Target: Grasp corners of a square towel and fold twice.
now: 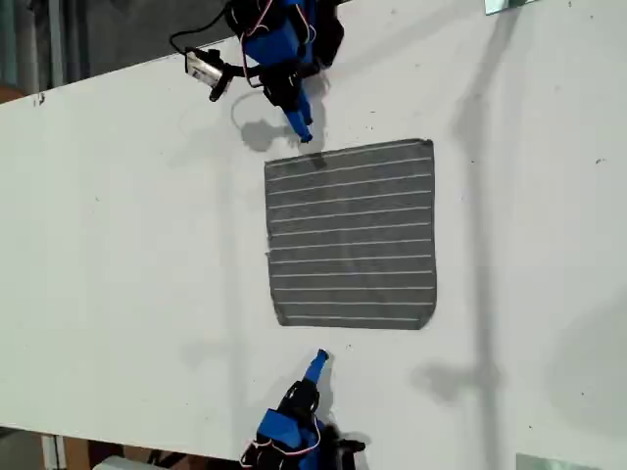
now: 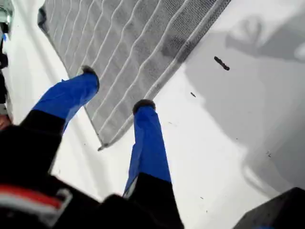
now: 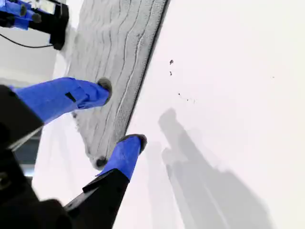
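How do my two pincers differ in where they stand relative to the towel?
My first pincer comes in from the exterior view's top, and my second pincer comes in from its bottom. In the exterior view the first's tip stops just short of the towel edge, while more bare table shows between the second's tip and the cloth. Both are open, each is near a towel edge, and neither grips cloth.

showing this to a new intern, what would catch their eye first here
The dark grey striped square towel lying flat in the middle of the white table stands out first. Next come the two blue tools pointing at it: one near its upper corner on the exterior view's left, one below its lower edge.
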